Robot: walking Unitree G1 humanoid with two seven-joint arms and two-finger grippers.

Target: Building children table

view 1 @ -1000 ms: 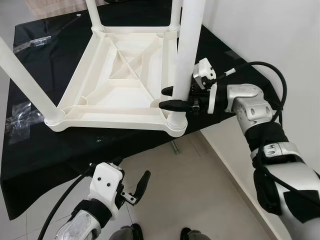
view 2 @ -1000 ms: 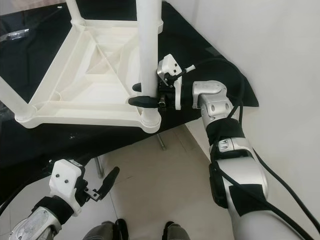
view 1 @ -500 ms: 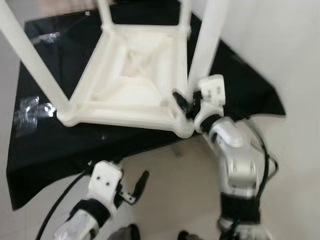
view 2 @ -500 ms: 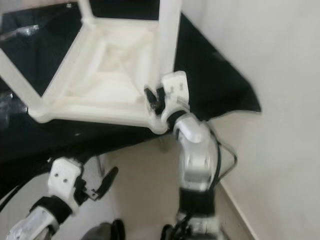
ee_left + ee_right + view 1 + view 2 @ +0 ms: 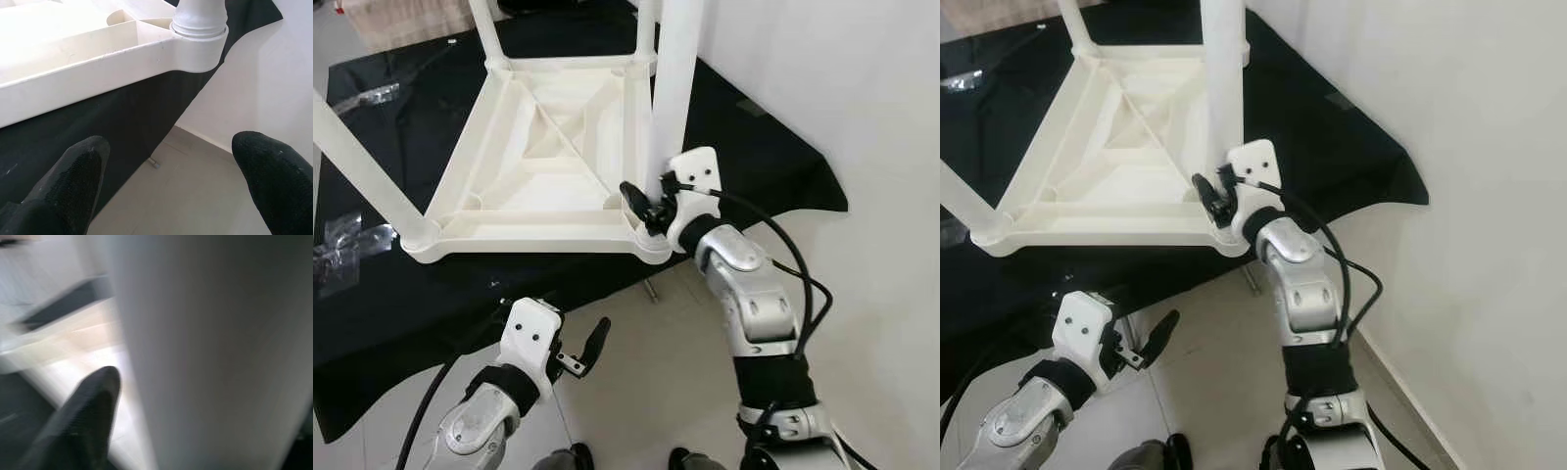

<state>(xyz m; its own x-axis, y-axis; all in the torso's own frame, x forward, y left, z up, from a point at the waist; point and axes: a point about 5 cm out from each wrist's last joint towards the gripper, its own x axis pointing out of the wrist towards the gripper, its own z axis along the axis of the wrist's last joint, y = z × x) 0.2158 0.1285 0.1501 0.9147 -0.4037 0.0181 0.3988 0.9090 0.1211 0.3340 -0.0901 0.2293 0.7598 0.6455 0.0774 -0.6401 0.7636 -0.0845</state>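
Note:
A white plastic children's table (image 5: 548, 147) lies upside down on a black-covered tabletop, its legs pointing up. My right gripper (image 5: 646, 206) is at the base of the near right leg (image 5: 674, 88), open around it just above the corner socket. In the right wrist view that leg (image 5: 210, 352) is very close, with one black finger (image 5: 83, 416) beside it. My left gripper (image 5: 582, 352) hangs low in front of the tabletop edge, open and holding nothing. The left wrist view shows the corner socket (image 5: 199, 29) above its fingers.
The black cloth (image 5: 431, 304) drapes over the front edge. Clear plastic bags (image 5: 347, 245) lie on it at the left. Other white legs (image 5: 362, 162) stand up at the left and back. A white wall (image 5: 862, 98) is close on the right, with tiled floor (image 5: 646, 392) below.
My right arm has swung from reaching in from the right to coming up from below, its wrist turned around the leg. The camera shifted. The left gripper has barely moved.

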